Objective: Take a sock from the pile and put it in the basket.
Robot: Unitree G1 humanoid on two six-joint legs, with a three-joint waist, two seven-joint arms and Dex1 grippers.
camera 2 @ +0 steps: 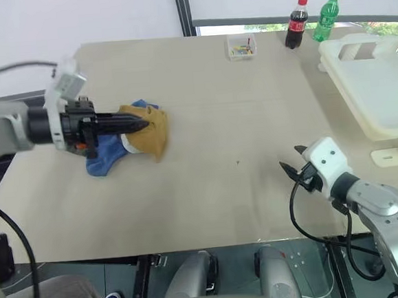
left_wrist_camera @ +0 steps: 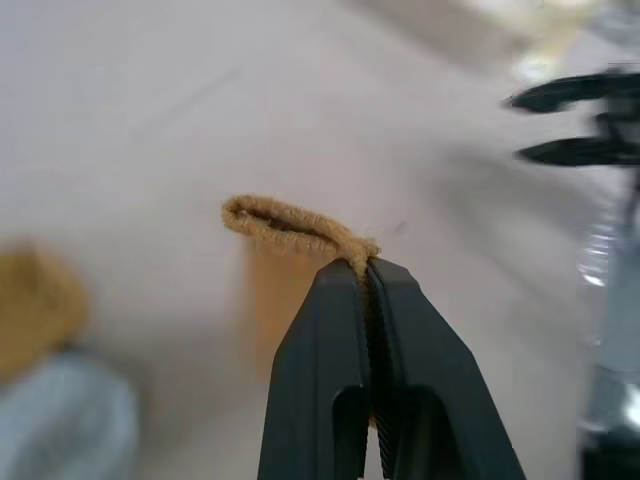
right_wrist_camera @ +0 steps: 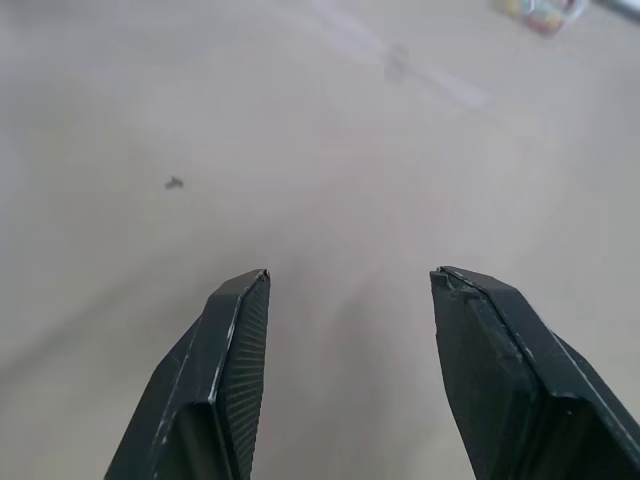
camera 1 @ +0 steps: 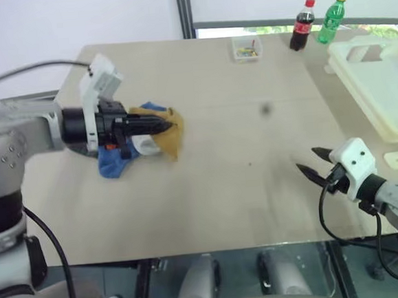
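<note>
Left gripper (left_wrist_camera: 365, 270) clamped on yellow sock (camera 1: 172, 132); right gripper (right_wrist_camera: 350, 290) apart. We carry it high, clear of the pile (camera 1: 117, 159), toward the middle of the table.

- Even, soft daylight falls over the table (camera 1: 243, 187); a window strip behind the two bottles (camera 1: 316, 22) is bright and washed out.
- The basket (camera 1: 381, 100), beyond the right gripper (camera 1: 311, 166), is close to overexposed, its walls losing detail.
- Shadows are faint and diffuse.
- In the left wrist view the left gripper (left_wrist_camera: 365, 272) and the mustard sock (left_wrist_camera: 290, 225) it pinches are fairly sharp; everything beyond them is smeared and out of focus.
- The right gripper's parted fingers (right_wrist_camera: 235, 340) look crisp, the tabletop past them soft.
</note>
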